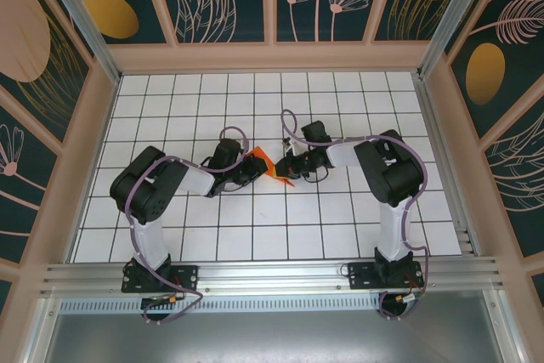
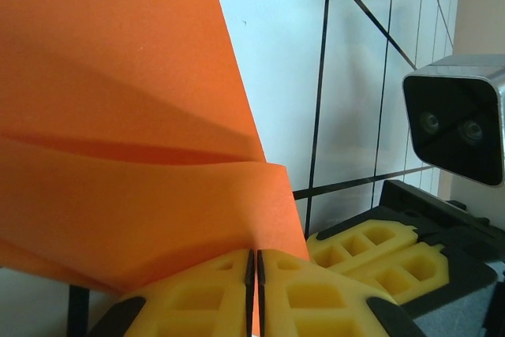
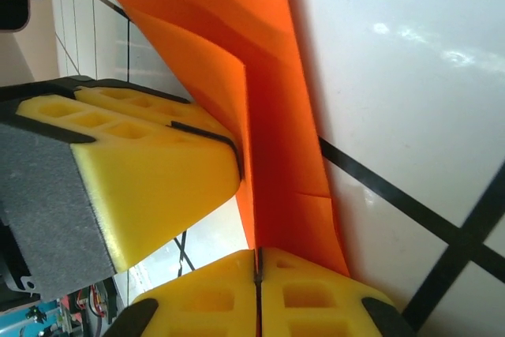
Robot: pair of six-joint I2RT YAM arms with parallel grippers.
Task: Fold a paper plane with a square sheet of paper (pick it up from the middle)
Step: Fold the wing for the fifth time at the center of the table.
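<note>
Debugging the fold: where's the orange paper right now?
In the top view, the orange paper is at mid-table, pinched between the left gripper on its left and the right gripper on its right.

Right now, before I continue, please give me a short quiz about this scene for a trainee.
1. True or false: the paper is flat, without any fold.
2. Which gripper is shut on the paper? A: left gripper. B: right gripper. C: both.
3. Fill in: the paper's colour is ____.
Key: 1 false; 2 C; 3 orange.
</note>
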